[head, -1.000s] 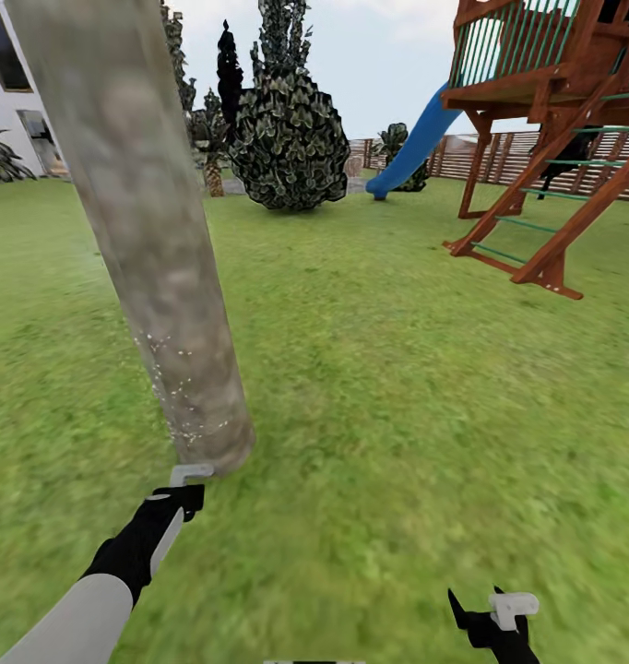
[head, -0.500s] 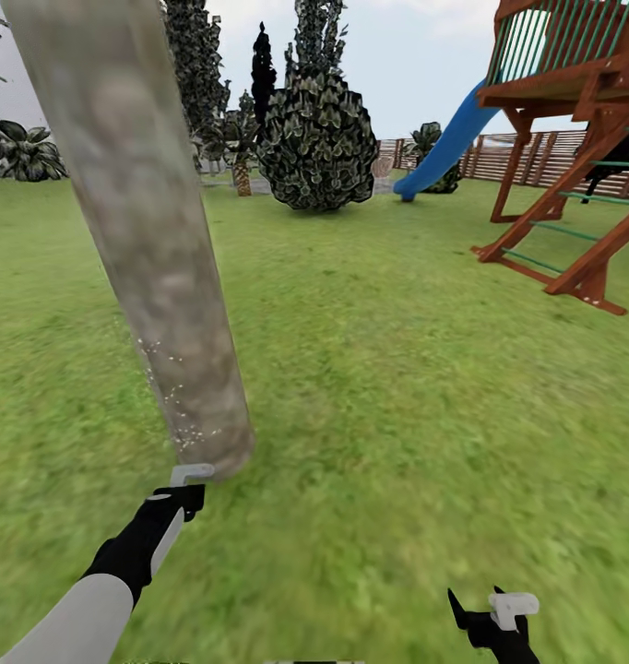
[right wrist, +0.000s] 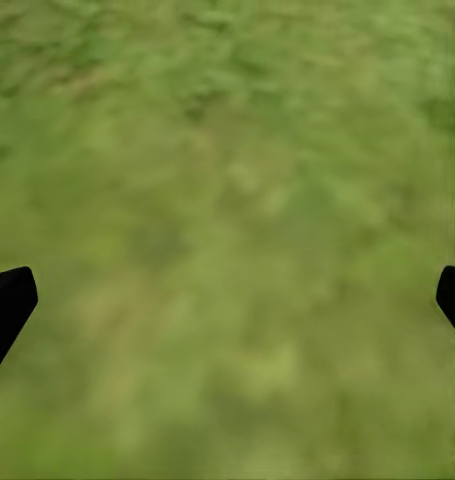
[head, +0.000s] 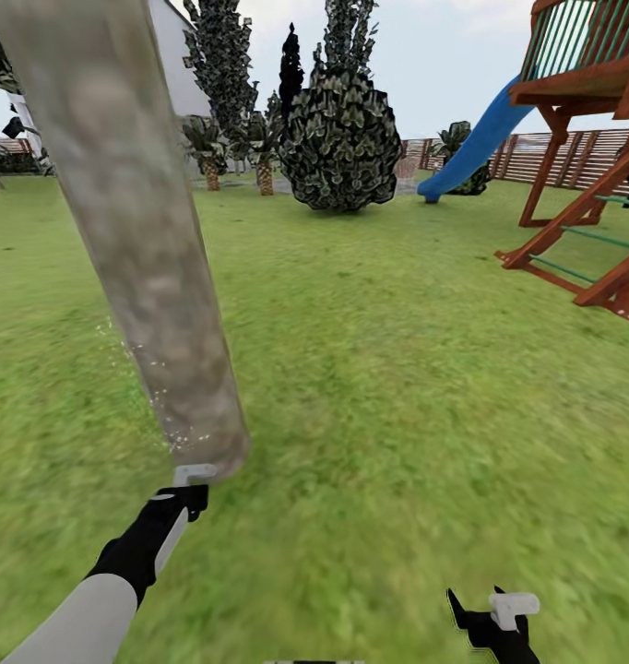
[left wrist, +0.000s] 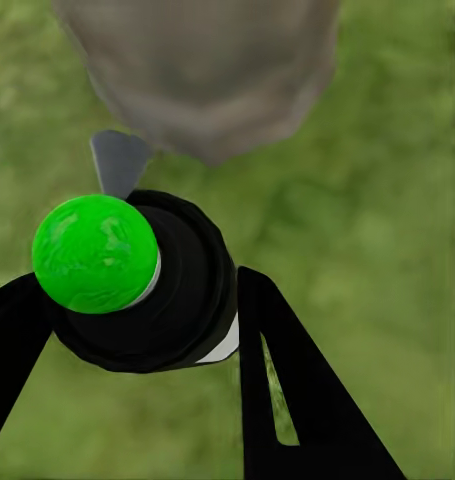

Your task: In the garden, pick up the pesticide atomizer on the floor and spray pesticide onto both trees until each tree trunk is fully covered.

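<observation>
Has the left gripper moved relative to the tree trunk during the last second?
No. The left gripper sits just below the tree trunk base as before; the background shifted because the camera turned.

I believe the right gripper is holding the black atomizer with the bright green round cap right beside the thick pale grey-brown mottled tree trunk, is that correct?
Not quite: it is the left gripper that holds the black atomizer with the bright green round cap, as the left wrist view shows. It is indeed right beside the thick pale grey-brown mottled tree trunk. The right gripper is open over the grass.

Left arm stretched forward, left gripper (left wrist: 137, 330) clamped on the pesticide atomizer (left wrist: 137, 280). Right gripper (right wrist: 227, 300) low, pointing down, fingers spread wide, holding nothing.
</observation>
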### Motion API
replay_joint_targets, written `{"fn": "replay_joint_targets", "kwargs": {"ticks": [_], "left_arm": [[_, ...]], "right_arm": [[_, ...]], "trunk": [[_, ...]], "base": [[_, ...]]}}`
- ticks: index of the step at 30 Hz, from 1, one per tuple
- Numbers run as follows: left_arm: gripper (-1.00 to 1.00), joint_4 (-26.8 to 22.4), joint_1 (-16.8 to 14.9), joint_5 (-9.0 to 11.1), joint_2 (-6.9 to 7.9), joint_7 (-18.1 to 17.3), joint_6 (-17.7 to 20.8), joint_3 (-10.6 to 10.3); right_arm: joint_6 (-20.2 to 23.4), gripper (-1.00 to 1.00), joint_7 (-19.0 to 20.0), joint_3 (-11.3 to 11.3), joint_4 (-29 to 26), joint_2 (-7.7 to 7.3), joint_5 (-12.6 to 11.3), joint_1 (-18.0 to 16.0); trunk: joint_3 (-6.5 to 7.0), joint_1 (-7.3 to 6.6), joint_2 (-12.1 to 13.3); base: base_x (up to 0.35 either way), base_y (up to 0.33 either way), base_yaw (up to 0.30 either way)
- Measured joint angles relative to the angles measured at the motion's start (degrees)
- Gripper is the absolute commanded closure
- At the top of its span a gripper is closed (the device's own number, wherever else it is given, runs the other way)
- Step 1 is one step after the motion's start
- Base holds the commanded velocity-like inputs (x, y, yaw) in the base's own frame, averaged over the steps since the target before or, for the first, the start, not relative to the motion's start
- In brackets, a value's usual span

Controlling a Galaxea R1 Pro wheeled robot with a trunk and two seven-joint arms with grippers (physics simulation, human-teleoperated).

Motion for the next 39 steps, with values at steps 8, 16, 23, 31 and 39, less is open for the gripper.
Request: {"fn": "replay_joint_targets", "kwargs": {"ticks": [8, 16, 23, 31, 39], "left_arm": [[1.0, 0.0, 0.0, -0.1, -0.21, 0.0, 0.0, 0.0], [1.0, 0.0, 0.0, -0.1, -0.21, 0.0, 0.0, 0.0], [1.0, 0.0, 0.0, -0.1, -0.21, 0.0, 0.0, 0.0], [1.0, 0.0, 0.0, -0.1, -0.21, 0.0, 0.0, 0.0], [1.0, 0.0, 0.0, -0.1, -0.21, 0.0, 0.0, 0.0]], "right_arm": [[0.0, -1.0, 0.0, 0.1, 0.0, 0.0, 0.0, 0.0], [0.0, -1.0, 0.0, 0.1, 0.0, 0.0, 0.0, 0.0], [0.0, -1.0, 0.0, 0.0, 0.0, 0.0, 0.0, 0.0], [0.0, -1.0, 0.0, 0.1, 0.1, 0.0, 0.0, 0.0], [0.0, -1.0, 0.0, 0.1, 0.1, 0.0, 0.0, 0.0]], "trunk": [[0.0, 0.0, 0.0], [0.0, 0.0, 0.0], [0.0, 0.0, 0.0], [0.0, 0.0, 0.0], [0.0, 0.0, 0.0]], "base": [[0.117, -0.265, 0.145], [0.104, -0.265, 0.277], [0.104, -0.265, 0.087], [0.095, -0.265, 0.096], [0.094, -0.265, 0.276]]}}
